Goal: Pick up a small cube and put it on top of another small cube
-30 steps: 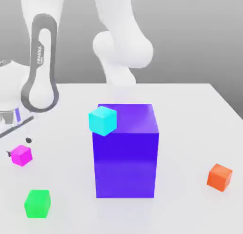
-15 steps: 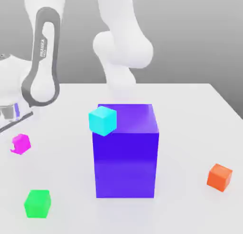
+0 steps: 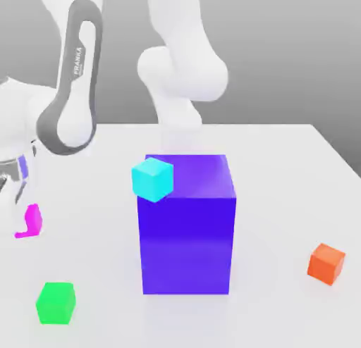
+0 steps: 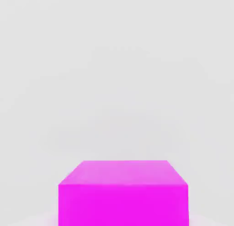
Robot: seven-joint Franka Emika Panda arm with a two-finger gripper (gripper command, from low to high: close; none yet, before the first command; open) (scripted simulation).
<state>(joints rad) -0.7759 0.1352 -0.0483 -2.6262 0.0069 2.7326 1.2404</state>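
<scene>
The gripper point(image 3: 15, 202) was closed tight on the small pink cube point(image 3: 31, 220), holding it up off the white table point(image 3: 282, 170) so it could be carried. In the exterior view the pink cube hung at nine o'clock from the big purple block point(image 3: 187, 223). The green cube point(image 3: 56, 302) sat at six o'clock from the pink one, waiting with its top free. A cyan cube point(image 3: 152, 179) and an orange cube point(image 3: 326, 263) were not needed.

White tabletop point(image 3: 282, 170), plain grey backdrop point(image 3: 296, 51), soft light
</scene>
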